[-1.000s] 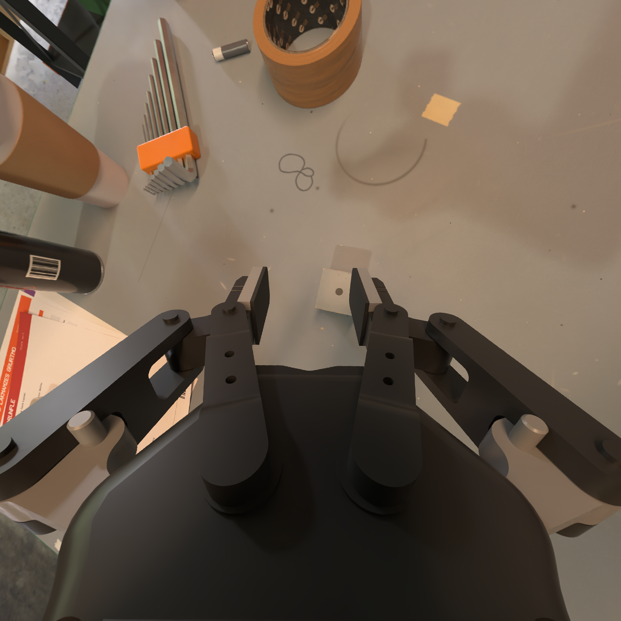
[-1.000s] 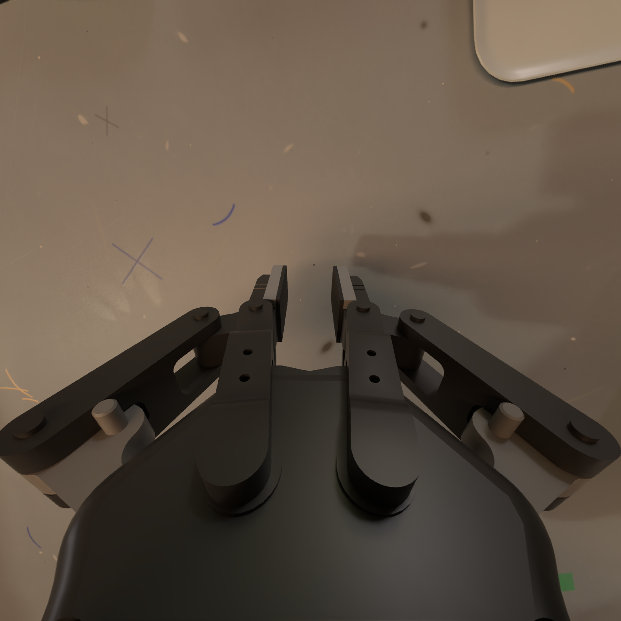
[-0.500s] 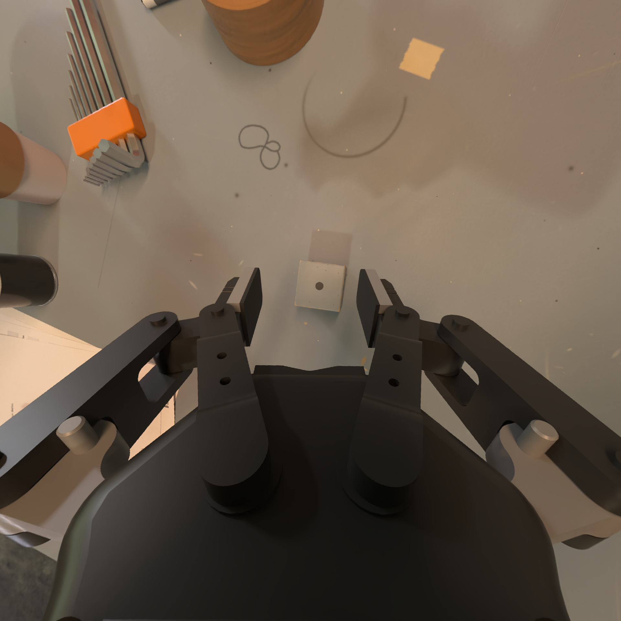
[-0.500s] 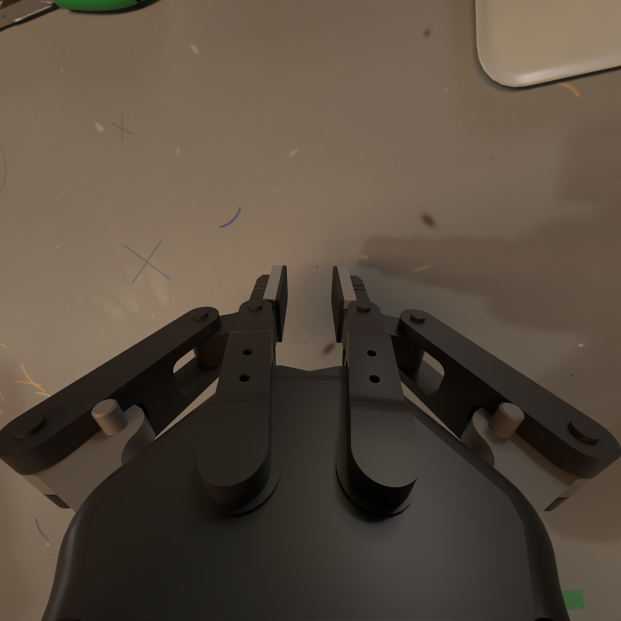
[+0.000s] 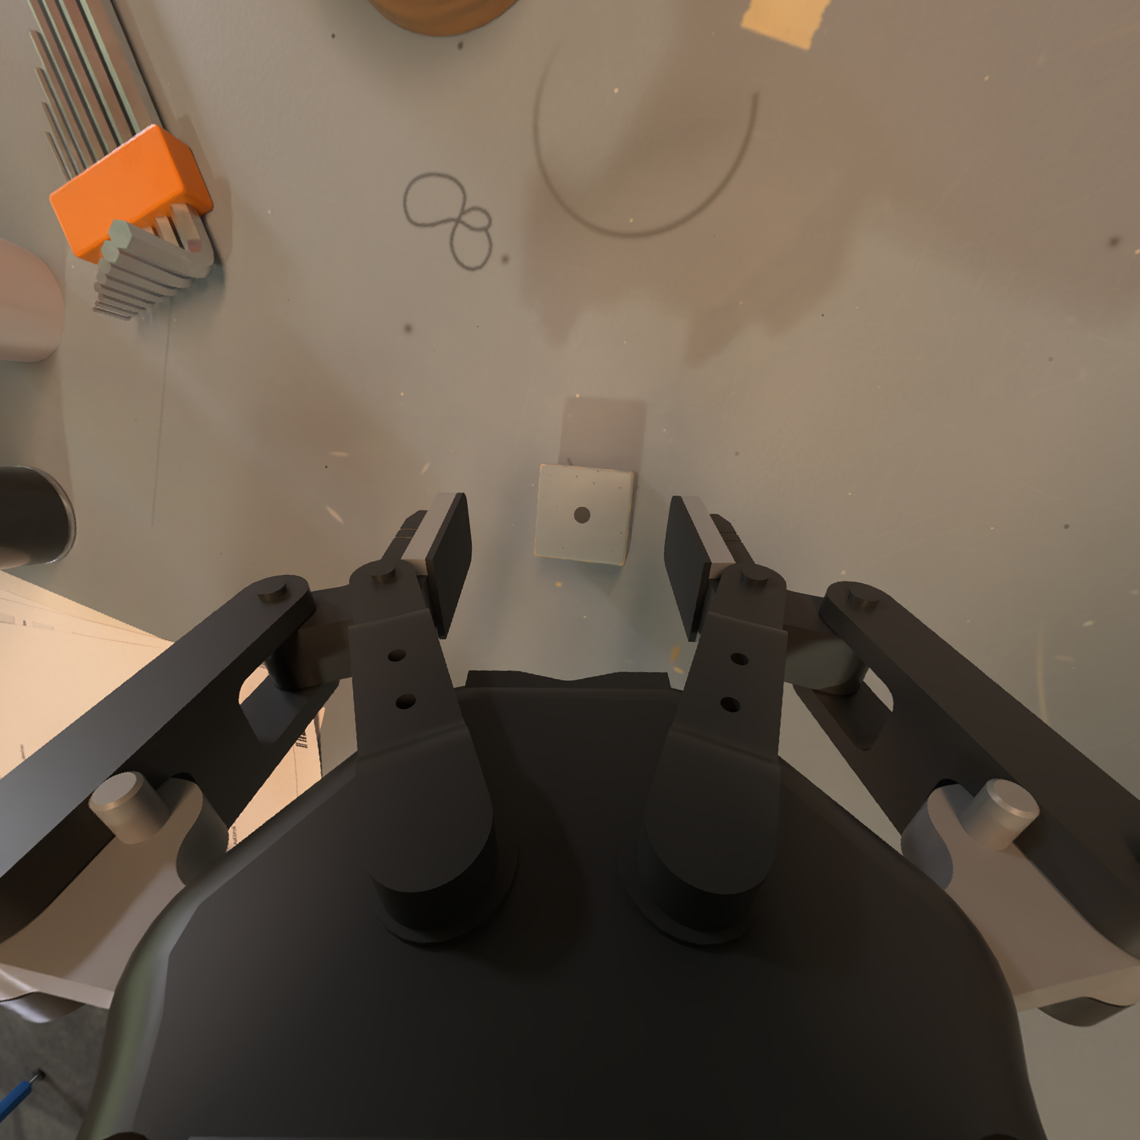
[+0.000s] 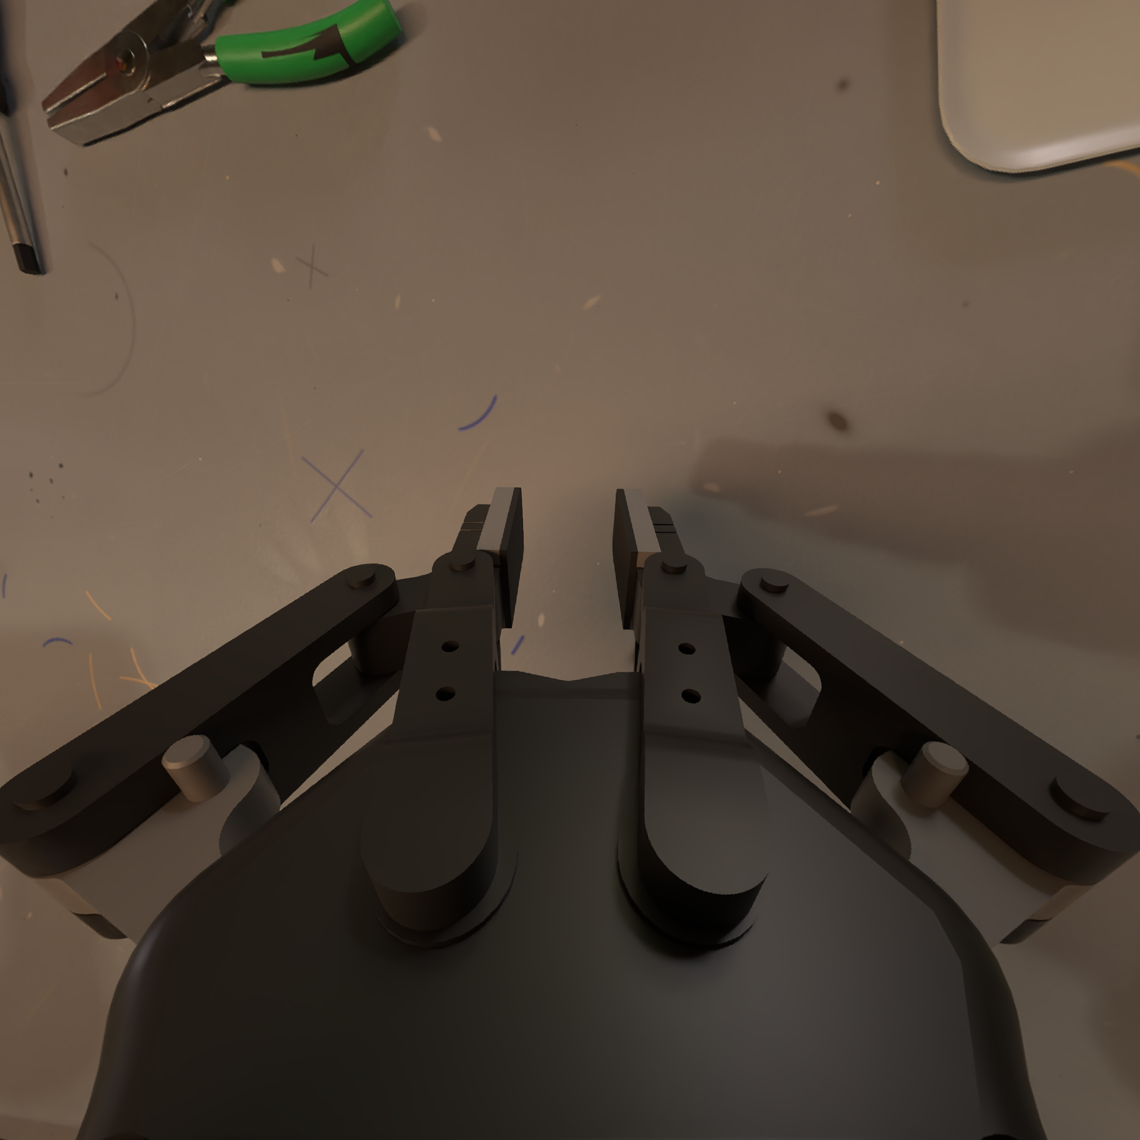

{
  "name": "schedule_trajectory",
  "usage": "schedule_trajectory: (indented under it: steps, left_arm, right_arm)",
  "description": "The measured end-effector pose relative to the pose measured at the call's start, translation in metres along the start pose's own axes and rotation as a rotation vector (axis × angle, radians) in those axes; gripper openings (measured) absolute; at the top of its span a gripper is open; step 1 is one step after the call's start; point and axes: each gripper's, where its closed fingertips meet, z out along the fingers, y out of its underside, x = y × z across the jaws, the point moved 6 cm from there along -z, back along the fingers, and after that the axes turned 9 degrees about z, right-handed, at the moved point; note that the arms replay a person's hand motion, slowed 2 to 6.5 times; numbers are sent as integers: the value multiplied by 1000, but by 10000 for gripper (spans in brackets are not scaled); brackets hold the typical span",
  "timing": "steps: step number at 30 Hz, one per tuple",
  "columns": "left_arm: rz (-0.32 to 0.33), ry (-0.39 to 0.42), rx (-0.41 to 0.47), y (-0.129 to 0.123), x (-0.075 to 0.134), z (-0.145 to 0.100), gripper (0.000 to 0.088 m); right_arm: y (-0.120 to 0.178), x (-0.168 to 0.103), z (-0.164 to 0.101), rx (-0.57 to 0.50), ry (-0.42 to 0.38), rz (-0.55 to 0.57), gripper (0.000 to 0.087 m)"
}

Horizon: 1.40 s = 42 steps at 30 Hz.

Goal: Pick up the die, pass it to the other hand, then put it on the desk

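A pale die (image 5: 583, 515) with one dark pip on top lies on the grey desk (image 5: 863, 432) in the left wrist view. My left gripper (image 5: 567, 543) is open above it, the die between the two fingertips and touching neither. My right gripper (image 6: 567, 536) is open with a narrower gap and holds nothing, above bare desk (image 6: 617, 277). The die does not show in the right wrist view.
Left view: an orange-holdered hex key set (image 5: 132, 197) at upper left, a brown tape roll (image 5: 441, 15) at the top edge, a black cylinder (image 5: 31, 515) and papers (image 5: 80, 666) at left. Right view: green-handled pliers (image 6: 222, 68) upper left, a pale tray (image 6: 1042, 86) upper right.
My left gripper has moved over the die, lowered and opened wider, so the die now sits centred between its fingers. My right gripper has moved left and risen slightly, bringing the pliers into view.
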Motion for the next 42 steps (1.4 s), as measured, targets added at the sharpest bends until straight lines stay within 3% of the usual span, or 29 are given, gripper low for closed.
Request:
schedule_trajectory:
  steps: [16,42]
  left_arm:
    - [18,24,-48,2,-2,23,700]
    - [-13,130,-114,14,1,49,712]
  right_arm:
    - [-1,1,-5,22,-30,5,267]
    - [-1,2,-13,49,-77,26,268]
